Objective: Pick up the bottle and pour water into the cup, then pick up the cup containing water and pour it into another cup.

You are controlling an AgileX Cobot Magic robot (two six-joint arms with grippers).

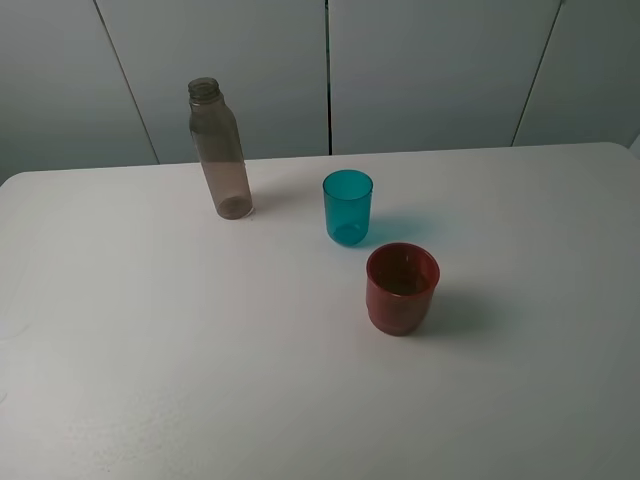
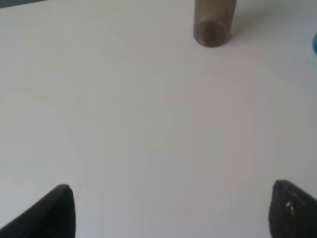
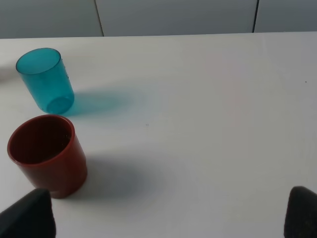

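**Everything parked toward the back of the table, just the right gripper waiting**

Nearest the high camera is bare white table (image 1: pixel 150 400) — the whole front half is open room, same for the left and right sides. The red cup (image 1: pixel 402 289) sits closest to the front, right of middle. The teal cup (image 1: pixel 348 206) stands just behind it, near but apart. The bottle (image 1: pixel 219 150) is upright, uncapped, well left of both and close to the back edge.

Neither arm shows in the high view. The left gripper (image 2: pixel 171 210) is spread wide over bare table, holding nothing, bottle base ahead of it. The right gripper (image 3: pixel 168 213) also looks wide apart and empty — both cups ahead, off to one side.
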